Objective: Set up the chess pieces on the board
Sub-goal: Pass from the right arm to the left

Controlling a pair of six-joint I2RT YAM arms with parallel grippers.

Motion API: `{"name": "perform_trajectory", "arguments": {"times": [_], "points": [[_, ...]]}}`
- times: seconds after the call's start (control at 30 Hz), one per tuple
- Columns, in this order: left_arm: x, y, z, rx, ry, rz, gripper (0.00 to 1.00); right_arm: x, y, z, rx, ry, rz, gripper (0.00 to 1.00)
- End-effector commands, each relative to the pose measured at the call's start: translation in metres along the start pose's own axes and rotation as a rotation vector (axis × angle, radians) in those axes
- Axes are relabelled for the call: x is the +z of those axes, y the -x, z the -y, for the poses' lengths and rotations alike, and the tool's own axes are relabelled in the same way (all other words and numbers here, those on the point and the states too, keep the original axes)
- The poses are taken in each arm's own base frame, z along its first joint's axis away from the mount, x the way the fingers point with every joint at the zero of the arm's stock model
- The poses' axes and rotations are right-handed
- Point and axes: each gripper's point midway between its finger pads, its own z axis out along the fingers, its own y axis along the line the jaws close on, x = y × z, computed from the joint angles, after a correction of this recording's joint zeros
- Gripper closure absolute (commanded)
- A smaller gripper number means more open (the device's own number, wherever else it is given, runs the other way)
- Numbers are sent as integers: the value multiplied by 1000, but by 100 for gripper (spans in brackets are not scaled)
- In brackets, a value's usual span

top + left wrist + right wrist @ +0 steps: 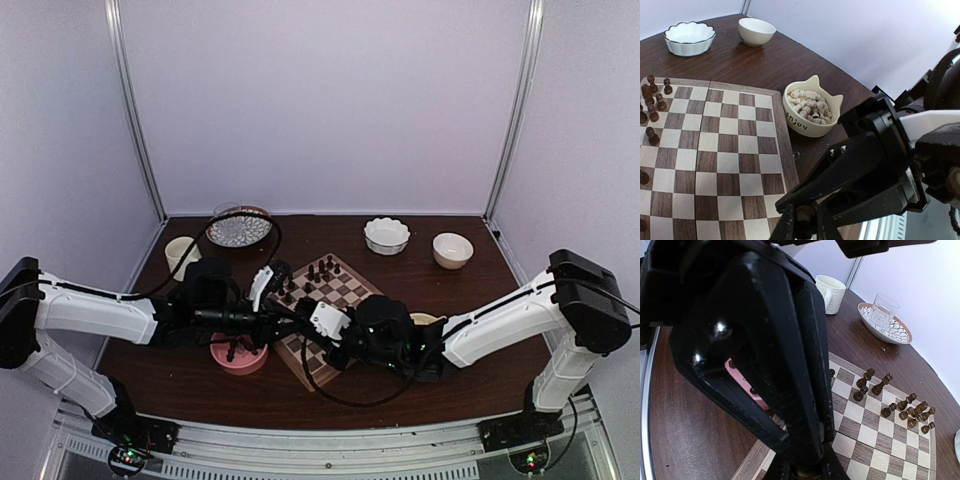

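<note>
The board (730, 150) is wood. It looks smooth, and the grain shows in the dark and light squares. The chess pieces (910, 410) are dark wood with a soft shine. The table (765, 60) is dark wood too, smooth and a little shiny. The cat-ear bowl (805, 127), the wavy-edged bowl (689, 42) and the round bowl (756, 32) look like shiny china. The pale pieces (810, 106) look dull. The cup (885, 310) is clear glass. The left arm (100, 312) is smooth white plastic.

I see board (725, 150) middle open. Dark pieces (652, 102) crowd 1 edge; cat bowl (812, 107) just beside opposite edge. Left arm (100, 310), right arm (500, 320) block near side.
</note>
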Motion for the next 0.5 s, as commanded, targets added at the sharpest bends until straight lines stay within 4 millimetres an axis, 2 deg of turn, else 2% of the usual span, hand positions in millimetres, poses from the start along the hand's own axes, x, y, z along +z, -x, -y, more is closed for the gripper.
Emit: {"name": "perform_trajectory", "arguments": {"times": [0.0,0.03,0.07,0.1,0.17,0.23,0.47], "points": [[2,12,4,34,-1,35,92,0,3,5,23,-21,18,100],[1,12,3,36,8,36,94,0,3,4,20,-19,18,100],[1,12,1,37,17,37,97,-1,3,4,19,-18,18,95],[1,12,0,38,27,34,100,-1,3,5,17,-20,17,86],[2,9,-8,39,72,-1,100,-4,3,7,12,-29,20,65],[4,3,-20,40,138,-59,100,-7,3,11,4,-51,17,53],[15,-21,-44,10,235,-211,100,-21,9,24,5,-110,49,45]]}}
